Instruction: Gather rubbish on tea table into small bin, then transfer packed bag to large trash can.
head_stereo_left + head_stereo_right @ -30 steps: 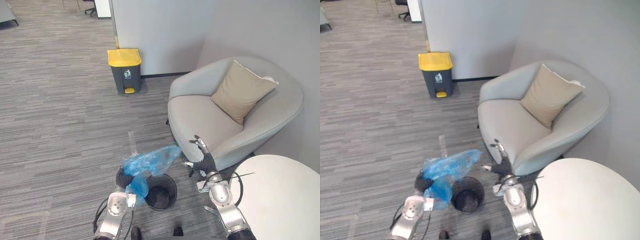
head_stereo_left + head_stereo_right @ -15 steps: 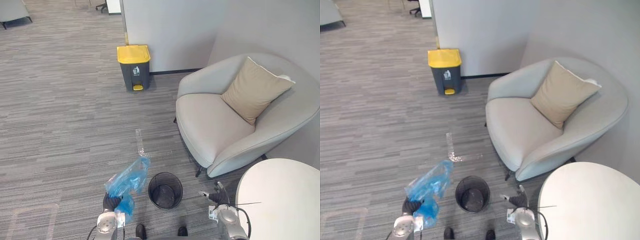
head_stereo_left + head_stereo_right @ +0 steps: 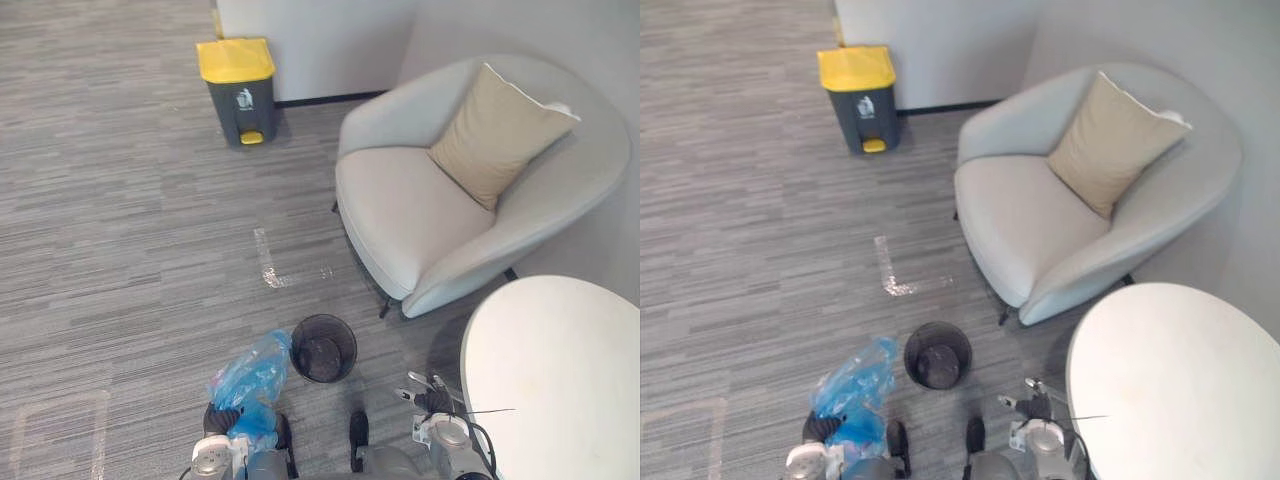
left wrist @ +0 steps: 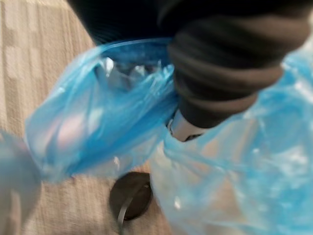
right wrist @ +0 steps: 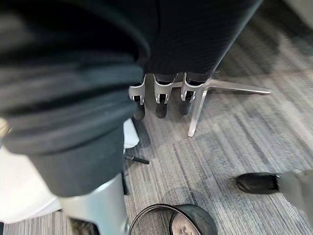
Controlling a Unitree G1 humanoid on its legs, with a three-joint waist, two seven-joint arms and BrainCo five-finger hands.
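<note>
A crumpled blue plastic bag [image 3: 251, 372] hangs just left of the small black mesh bin [image 3: 323, 347] on the carpet. My left hand [image 3: 222, 420] is shut on the bag's lower end, low and close to my body. In the left wrist view the blue bag [image 4: 98, 117] bunches around the hand's dark cover [image 4: 220, 63]. My right hand [image 3: 430, 400] sits low beside the white round tea table [image 3: 550, 370], fingers [image 5: 161, 100] relaxed and holding nothing. The large grey trash can [image 3: 238, 75] with a yellow lid stands far off by the wall.
A grey armchair [image 3: 400, 215] with a tan cushion [image 3: 497, 122] stands right of the bin, and one of the tea table's metal legs [image 5: 215, 90] shows past my right hand. White tape marks [image 3: 265, 258] lie on the carpet between the bin and the trash can.
Both hands have dropped low and close to my body. The bag came down with the left hand and now hangs left of the small bin. The camera has also shifted.
</note>
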